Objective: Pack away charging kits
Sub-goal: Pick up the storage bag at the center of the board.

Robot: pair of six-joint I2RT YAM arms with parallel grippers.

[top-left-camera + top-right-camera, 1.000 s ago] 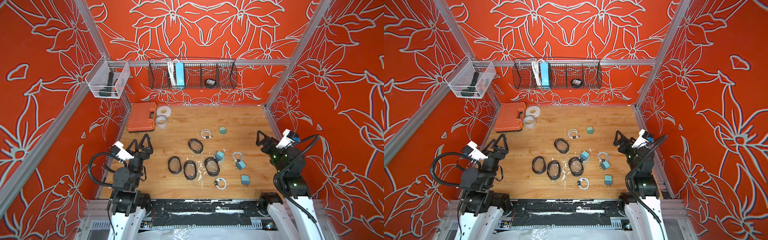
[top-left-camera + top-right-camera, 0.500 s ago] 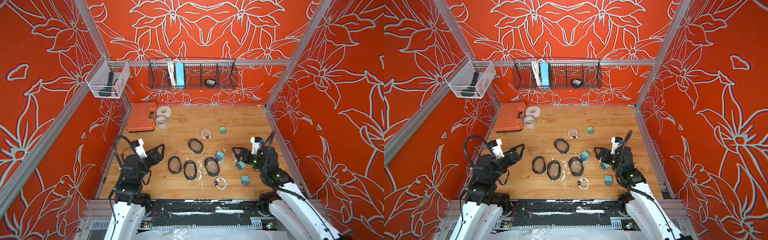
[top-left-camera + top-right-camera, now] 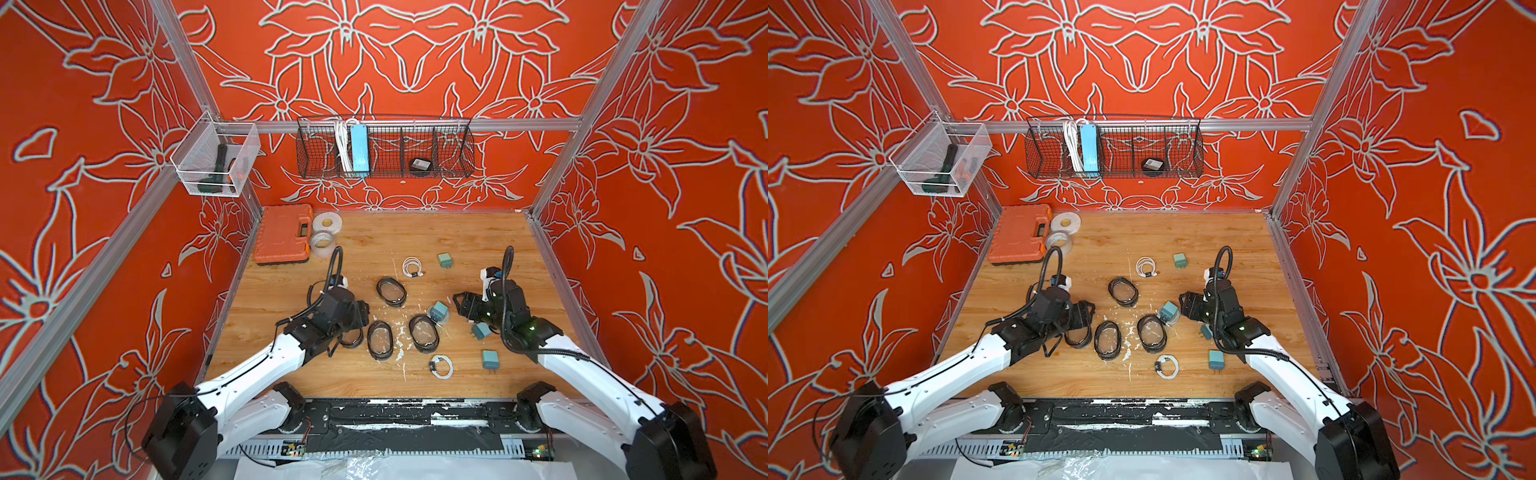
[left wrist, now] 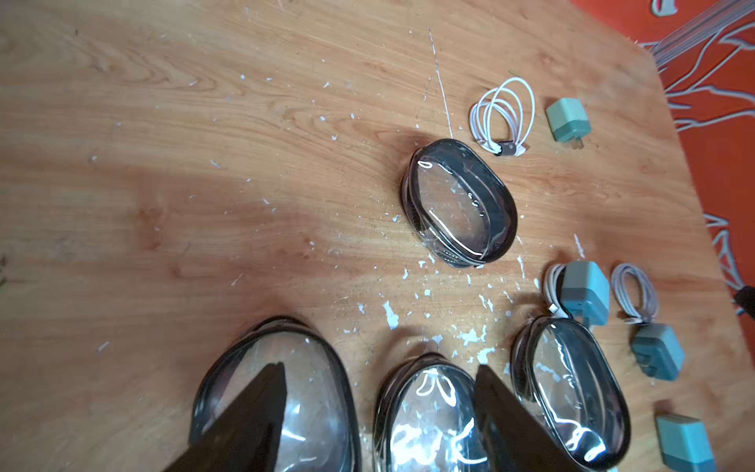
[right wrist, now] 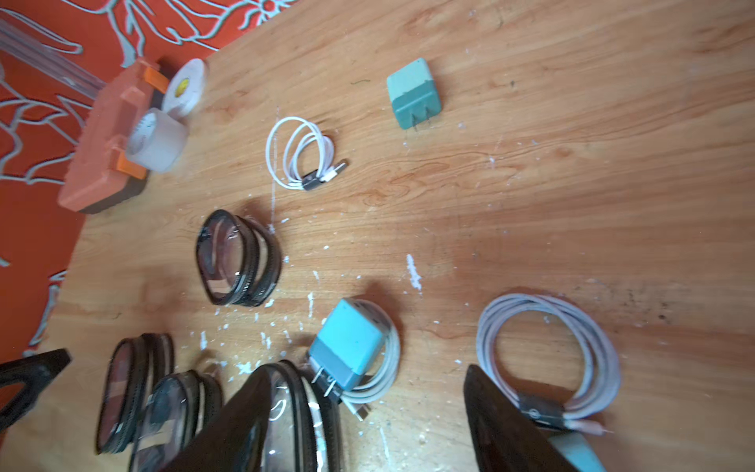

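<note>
left fingers [image 4: 253,408] apart over a clear case [image 4: 314,367], likely to hold it. right fingers [image 5: 502,429] apart, lined up on adapter [image 5: 351,347] and cable [image 5: 390,367].

I'm looking down into a cell closed at nine, twelve and three o'clock by orange-red walls [image 3: 415,62] drawn over with white flower outlines and held in aluminium rails [image 3: 519,124]. The floor is a pale wood-grain board [image 3: 415,232], flecked with white chips near its middle. A black wire basket [image 3: 453,153] hangs on the wall at twelve, and a clear bin [image 3: 187,158] hangs at ten. The light is even and the shadows are soft.
</note>
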